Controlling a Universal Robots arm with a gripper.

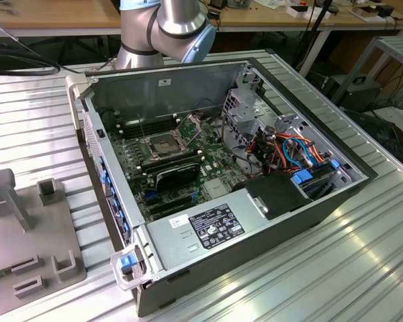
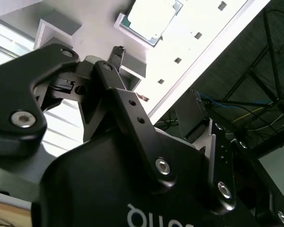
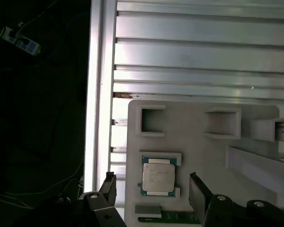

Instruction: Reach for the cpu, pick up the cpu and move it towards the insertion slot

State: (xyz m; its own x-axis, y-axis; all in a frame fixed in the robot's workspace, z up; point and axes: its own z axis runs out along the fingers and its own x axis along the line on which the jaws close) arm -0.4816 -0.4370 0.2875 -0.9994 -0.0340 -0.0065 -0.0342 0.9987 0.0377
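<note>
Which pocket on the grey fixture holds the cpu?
In the first wrist view, the framed pocket nearest the open gripper, with the cpu lying flat in it. The two square pockets beyond it are empty.

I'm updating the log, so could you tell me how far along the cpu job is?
Under way: the reach, with the open gripper still well above the cpu. In hand: nothing; the cpu lies on its grey holder. Left: gripping, lifting and carrying it to the insertion slot.
</note>
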